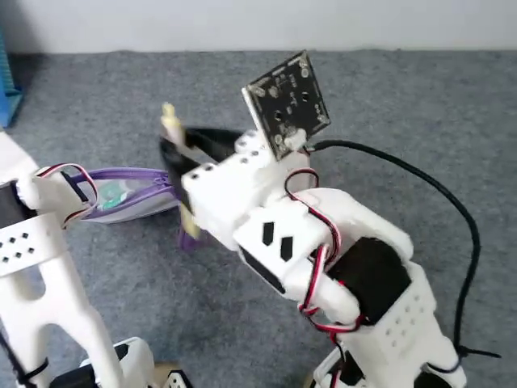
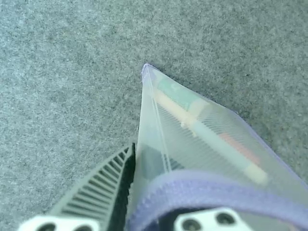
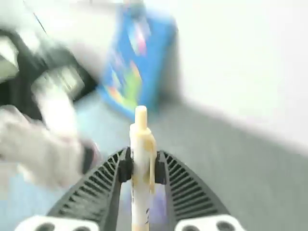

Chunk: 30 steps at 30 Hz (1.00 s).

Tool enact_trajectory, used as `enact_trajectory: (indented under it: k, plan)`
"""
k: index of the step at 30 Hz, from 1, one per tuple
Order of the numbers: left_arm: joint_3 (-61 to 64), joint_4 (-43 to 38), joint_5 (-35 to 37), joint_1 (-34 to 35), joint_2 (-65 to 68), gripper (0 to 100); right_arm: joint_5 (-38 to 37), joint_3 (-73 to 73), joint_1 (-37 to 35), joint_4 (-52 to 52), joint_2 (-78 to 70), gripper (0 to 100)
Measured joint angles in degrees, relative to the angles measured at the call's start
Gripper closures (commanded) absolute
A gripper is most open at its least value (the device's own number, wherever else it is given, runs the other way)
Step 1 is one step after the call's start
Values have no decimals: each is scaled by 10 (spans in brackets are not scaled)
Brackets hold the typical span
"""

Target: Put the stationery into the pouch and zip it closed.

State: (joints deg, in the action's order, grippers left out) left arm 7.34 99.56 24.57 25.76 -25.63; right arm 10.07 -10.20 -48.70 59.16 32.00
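- The right arm, elbow folded high and its wrist camera board tipped up, leans in over the grey table (image 1: 420, 113) toward the pouch (image 1: 129, 196). It is the arm that carries the next piece.
- The right end effector (image 3: 143, 156) is clamped on a cream pen (image 3: 141, 139), one jaw on each side of the barrel. In the high view the pen's pale cap rises above the jaws and its cream-yellow lower end hangs below them.
- The pen's long axis stands close to upright with a slight lean, crosswise to the pouch, which runs lengthwise away from it. The pen's lower end hangs just beside the pouch's near end, on the side nearer the arm bases.
- By this reading, the pen must tip and slide along the pouch's length toward the purple-edged opening. Whether that opening gapes wide enough cannot be told from here.
- The pouch, translucent mesh with a lilac zip band, stretches between the two arms. Stationery (image 2: 192, 120) lies inside it: a cream pen plus green and orange pieces seen through the mesh.
- At the pouch's far end from the pen, the left end effector (image 2: 143, 166) pinches the zip-band edge, one ribbed finger (image 2: 96, 192) pressed against the mesh, holding that end raised off the table.
- A blue box (image 3: 137, 62) stands well beyond the pouch, by the wall.
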Motion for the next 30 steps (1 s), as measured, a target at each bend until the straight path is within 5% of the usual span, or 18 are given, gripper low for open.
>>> enact_trajectory:
  k: [9, 30]
  plan:
    - [0, 0, 0, 0, 0, 988, -16, 4, -21, -267, -98, 991]
    - [0, 0, 0, 0, 0, 988, 32, 98, -31, -291, -197, 990]
